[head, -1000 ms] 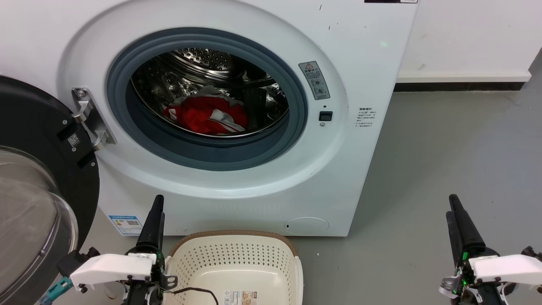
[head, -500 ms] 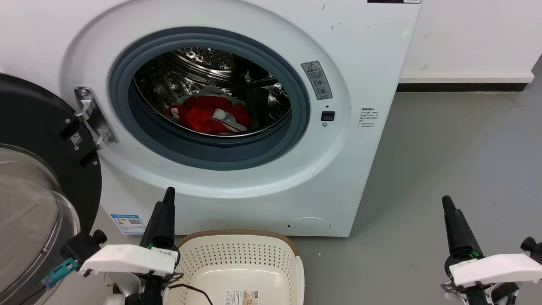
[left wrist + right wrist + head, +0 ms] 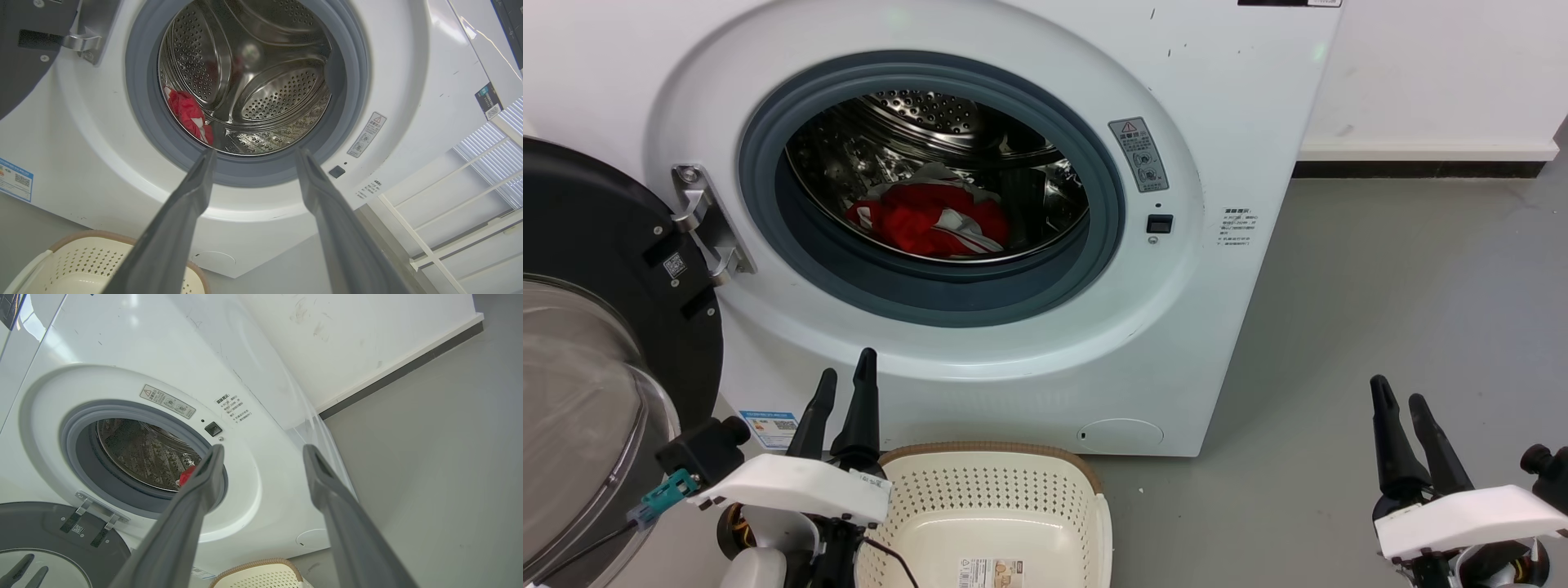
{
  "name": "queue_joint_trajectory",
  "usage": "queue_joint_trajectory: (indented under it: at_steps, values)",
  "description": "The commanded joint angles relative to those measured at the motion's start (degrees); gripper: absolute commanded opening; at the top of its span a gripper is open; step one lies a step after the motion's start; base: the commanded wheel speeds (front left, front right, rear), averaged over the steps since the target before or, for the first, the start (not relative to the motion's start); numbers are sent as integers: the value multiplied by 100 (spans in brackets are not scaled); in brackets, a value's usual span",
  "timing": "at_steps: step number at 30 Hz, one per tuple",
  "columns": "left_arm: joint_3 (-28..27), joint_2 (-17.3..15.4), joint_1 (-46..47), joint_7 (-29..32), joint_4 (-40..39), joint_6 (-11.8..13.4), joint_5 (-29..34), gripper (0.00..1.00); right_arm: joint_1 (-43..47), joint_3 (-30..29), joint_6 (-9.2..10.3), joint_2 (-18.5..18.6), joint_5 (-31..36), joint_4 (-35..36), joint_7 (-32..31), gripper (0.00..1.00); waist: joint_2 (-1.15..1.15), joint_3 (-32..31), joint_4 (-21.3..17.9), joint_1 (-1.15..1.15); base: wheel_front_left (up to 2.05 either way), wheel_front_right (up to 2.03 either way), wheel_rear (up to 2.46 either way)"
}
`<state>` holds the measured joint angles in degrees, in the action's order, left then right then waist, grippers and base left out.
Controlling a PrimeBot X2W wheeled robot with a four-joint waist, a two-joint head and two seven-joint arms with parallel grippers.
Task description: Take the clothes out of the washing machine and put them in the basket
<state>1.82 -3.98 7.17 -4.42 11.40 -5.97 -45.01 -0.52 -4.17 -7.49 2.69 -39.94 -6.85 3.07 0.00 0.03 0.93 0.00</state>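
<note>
Head view: clothes [image 3: 923, 224] lie inside washing machine [image 3: 1225, 122], well beyond left hand [image 3: 848, 363].

The basket [image 3: 1013, 490] runs off the bottom edge. The left edge cuts the door [image 3: 596, 245]. The grey seal [image 3: 931, 298] hides the bottom of the clothes [image 3: 915, 220]. Print on the warning sticker [image 3: 1138, 153] is too small to read.

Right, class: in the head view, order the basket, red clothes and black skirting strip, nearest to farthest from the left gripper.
From the left gripper:
1. Basket, just to its right.
2. Red clothes, inside the drum.
3. Skirting strip, far right.
</note>
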Motion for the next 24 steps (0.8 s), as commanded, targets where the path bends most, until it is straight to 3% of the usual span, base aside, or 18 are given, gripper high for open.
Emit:
queue_joint_trajectory:
  at_steps: [1,24]
  values:
    - [41,-52,159,-64,-62,28,190,100,22,-6,0,23,200,124,38,100,0,3,-1,0,0,0,0]
    - [332,-243,317,-447,96,263,1836,100,132,126,0,26,1996,327,229,100,0,28,47,0,0,0,0]
